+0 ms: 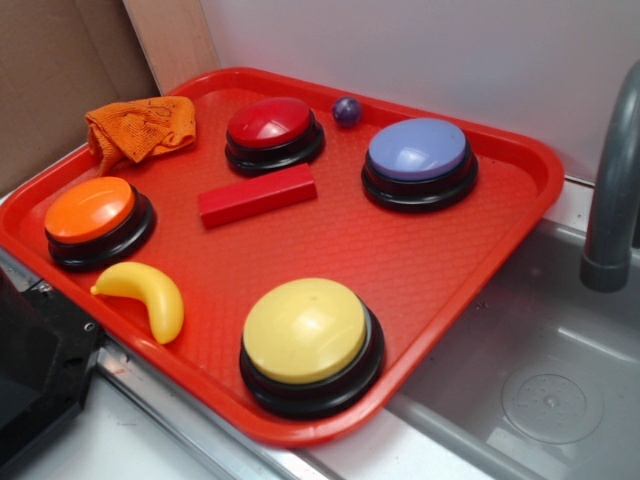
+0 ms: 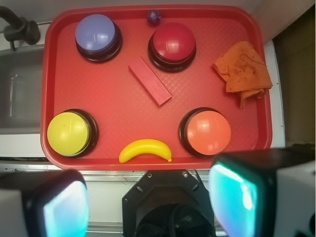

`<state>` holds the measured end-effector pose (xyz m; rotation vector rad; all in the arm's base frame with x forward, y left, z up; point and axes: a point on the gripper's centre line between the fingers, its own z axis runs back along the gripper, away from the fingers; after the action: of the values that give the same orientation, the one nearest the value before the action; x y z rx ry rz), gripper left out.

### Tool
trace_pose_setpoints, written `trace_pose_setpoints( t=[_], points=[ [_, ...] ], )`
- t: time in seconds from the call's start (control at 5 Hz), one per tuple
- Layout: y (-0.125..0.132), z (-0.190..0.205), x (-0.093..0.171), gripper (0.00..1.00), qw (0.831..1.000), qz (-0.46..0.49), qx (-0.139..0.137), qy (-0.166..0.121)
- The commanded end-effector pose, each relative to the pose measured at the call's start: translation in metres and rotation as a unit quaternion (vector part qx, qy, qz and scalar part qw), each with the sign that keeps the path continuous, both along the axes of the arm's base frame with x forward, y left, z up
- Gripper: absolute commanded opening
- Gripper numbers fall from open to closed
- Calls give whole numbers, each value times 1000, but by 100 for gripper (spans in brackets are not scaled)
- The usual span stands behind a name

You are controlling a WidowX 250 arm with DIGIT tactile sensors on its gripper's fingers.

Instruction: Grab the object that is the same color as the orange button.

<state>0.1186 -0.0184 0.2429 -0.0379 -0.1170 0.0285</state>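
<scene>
From the exterior view, nothing is grabbed yet: the orange rag (image 1: 140, 128) lies crumpled in the far left corner of the red tray (image 1: 470, 240), just behind the orange button (image 1: 97, 220), and my arm is out of shot. The red block (image 1: 257, 194) and red button (image 1: 273, 133) sit beside it, apart.

From my wrist view, my jaws stand open, empty, high over the tray's near edge. The rag sits top right, past the orange button; the toy banana (image 2: 145, 149) is clear of my path.
</scene>
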Motion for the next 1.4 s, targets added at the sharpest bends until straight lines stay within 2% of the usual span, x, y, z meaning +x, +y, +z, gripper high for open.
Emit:
trace_pose_setpoints(
  t=[0.0, 0.2, 0.4, 0.6, 0.8, 1.0, 1.2],
  points=[
    [0, 0, 0, 100, 1000, 0, 0, 0],
    [18, -23, 20, 100, 1000, 10, 19, -5],
    [42, -52, 36, 100, 1000, 20, 13, -11],
    [82, -84, 51, 100, 993, 110, 31, -30],
    [118, -109, 58, 100, 975, 212, 52, -45],
    [141, -124, 59, 100, 951, 299, 64, -49],
    [166, -152, 66, 100, 910, 402, 79, -59]
  ],
)
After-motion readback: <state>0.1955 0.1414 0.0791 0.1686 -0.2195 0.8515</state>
